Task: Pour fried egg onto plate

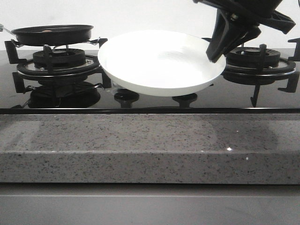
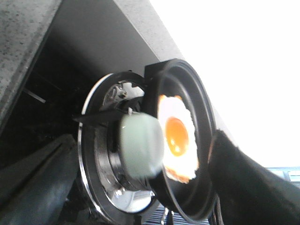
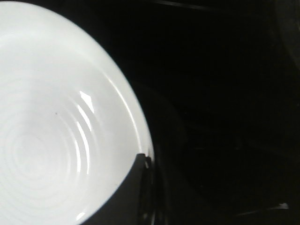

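The fried egg (image 2: pixel 178 138), white with an orange yolk, lies flat in a black frying pan (image 2: pixel 190 79). In the front view that pan (image 1: pixel 51 33) sits level at the far left, over the left burner. A blurred pale green rounded thing (image 2: pixel 140 145) overlaps the pan's near rim. My left gripper (image 2: pixel 143 183) is open, its dark fingers (image 2: pixel 37 178) wide apart on either side of pan and burner; it is out of the front view. The white plate (image 1: pixel 159 63) hangs tilted above the middle of the stove. My right gripper (image 1: pixel 216 52) is shut on its right rim (image 3: pixel 140 140).
The black glass stove has a left burner (image 1: pixel 58 61) under the pan and a right burner (image 1: pixel 260 61) behind the right arm. Two knobs (image 1: pixel 126 97) sit below the plate. A speckled grey counter edge (image 1: pixel 150 145) runs across the front.
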Controlling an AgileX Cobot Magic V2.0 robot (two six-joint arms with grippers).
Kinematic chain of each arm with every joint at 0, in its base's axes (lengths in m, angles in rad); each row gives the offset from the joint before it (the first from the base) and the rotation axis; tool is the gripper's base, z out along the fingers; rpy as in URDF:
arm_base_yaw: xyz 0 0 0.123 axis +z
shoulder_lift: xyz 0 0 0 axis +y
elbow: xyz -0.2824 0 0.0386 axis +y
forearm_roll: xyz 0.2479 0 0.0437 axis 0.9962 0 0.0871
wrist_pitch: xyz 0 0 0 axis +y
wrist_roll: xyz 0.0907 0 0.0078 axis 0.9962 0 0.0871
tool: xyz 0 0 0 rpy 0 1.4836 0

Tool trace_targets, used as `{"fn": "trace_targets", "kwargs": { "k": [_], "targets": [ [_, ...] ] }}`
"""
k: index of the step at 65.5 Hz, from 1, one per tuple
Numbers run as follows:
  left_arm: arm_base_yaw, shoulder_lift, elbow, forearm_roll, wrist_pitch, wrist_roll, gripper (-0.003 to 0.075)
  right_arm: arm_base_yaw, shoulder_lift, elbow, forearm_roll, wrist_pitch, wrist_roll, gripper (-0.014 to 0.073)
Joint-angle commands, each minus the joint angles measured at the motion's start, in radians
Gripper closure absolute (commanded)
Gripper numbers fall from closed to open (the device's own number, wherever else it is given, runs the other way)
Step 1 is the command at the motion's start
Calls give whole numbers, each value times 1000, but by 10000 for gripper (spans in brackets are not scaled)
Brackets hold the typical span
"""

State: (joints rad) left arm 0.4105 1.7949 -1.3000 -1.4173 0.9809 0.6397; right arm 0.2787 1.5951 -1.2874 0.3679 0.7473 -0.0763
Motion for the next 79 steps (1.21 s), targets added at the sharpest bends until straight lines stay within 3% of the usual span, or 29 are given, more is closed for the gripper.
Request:
{"fn": "trace_targets", "kwargs": {
  "k": [1, 31, 51, 79],
  "targets": [
    [-19, -18, -58, -84, 39, 9, 154, 0, -36, -23, 13, -42, -10, 652],
    [-39, 13, -109, -101, 81, 6, 161, 0, -36, -23, 13, -42, -10, 652],
    [-39, 13, -109, -106, 95, -64, 380, 0, -36, -23, 13, -42, -10, 652],
    [-39, 14, -109, -106, 97, -75, 573, 0, -36, -23, 13, -42, -10, 652]
  ]
}}
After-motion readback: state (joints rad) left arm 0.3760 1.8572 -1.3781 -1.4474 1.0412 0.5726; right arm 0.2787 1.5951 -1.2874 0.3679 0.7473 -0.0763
